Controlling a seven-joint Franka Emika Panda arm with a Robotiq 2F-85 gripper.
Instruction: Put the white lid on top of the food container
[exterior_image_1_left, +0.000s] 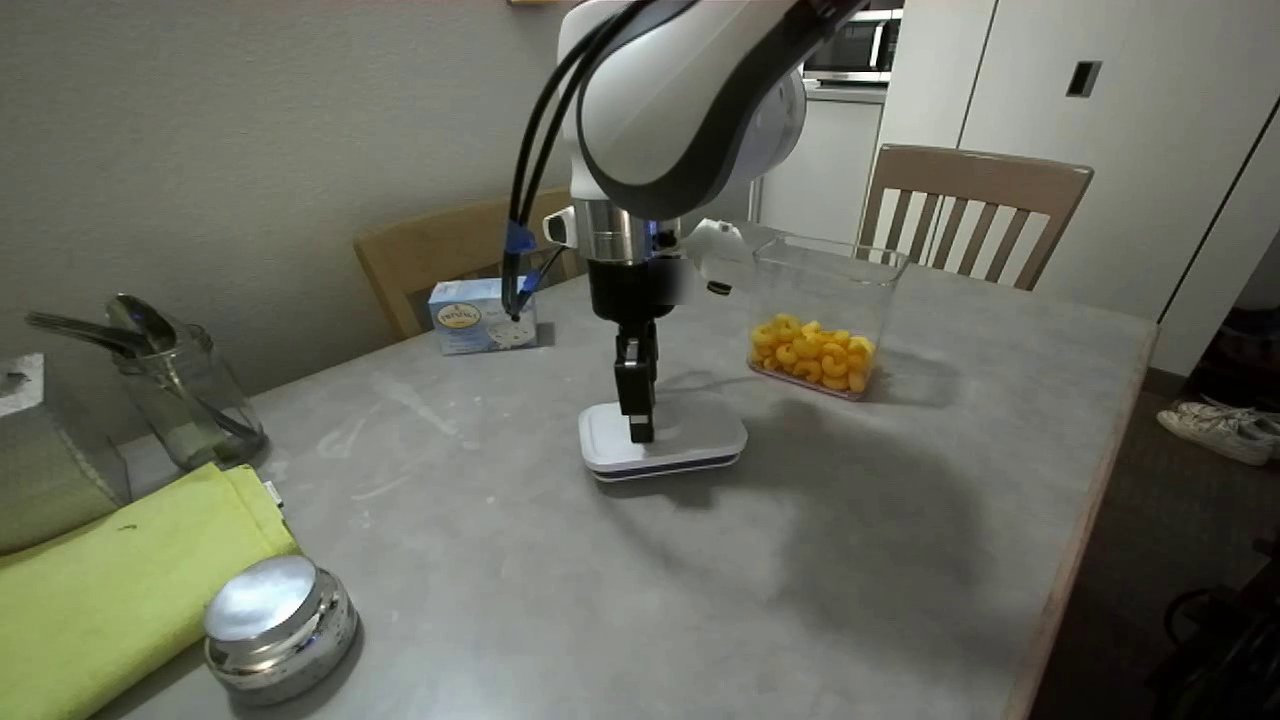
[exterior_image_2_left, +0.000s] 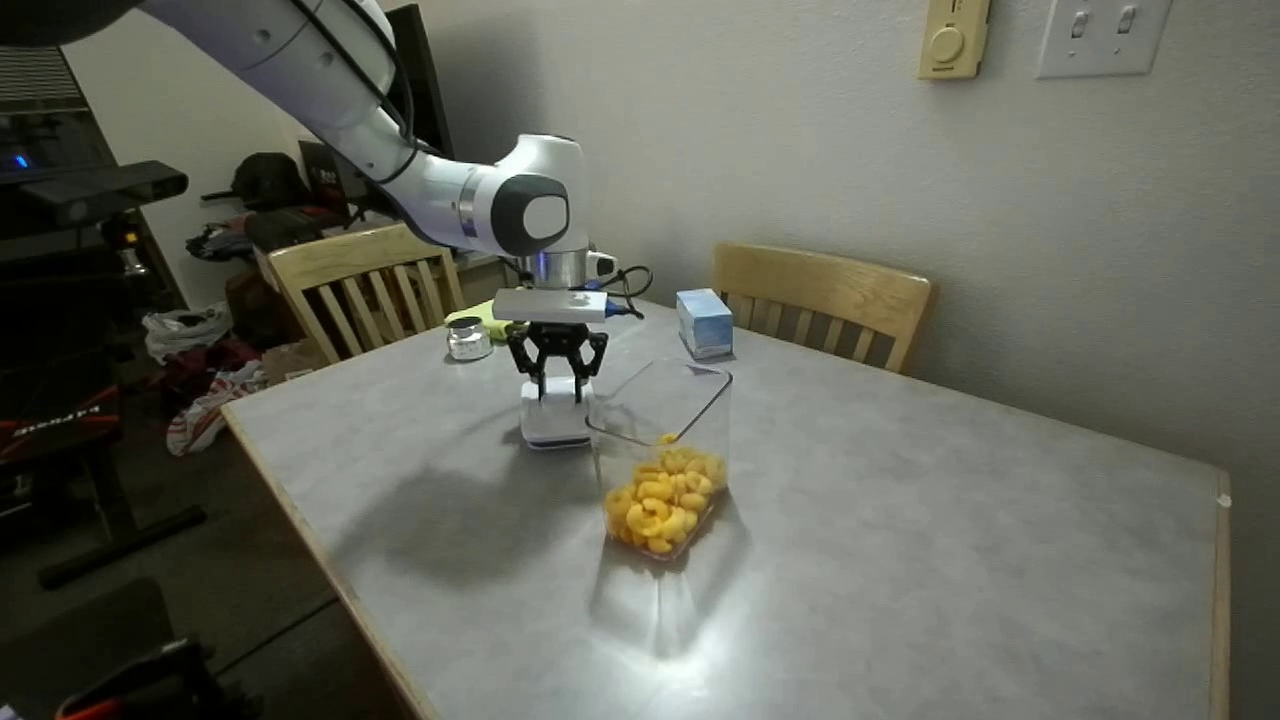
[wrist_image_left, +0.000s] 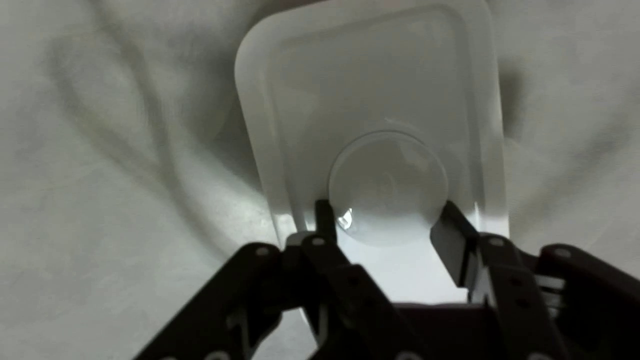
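While the gripper is straddling the centre of the white lid — grip uncertain — the food container is awaiting cover.

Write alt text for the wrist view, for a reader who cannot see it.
A white lid with rounded corners fills the middle of the picture, seen from above against a grey tabletop. Black jaws reach up from the bottom, one on either side of the lid's round centre; whether they grip it is unclear.

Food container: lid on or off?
Off. The food container is uncovered in both exterior views; the white lid sits apart from it, under the tool.
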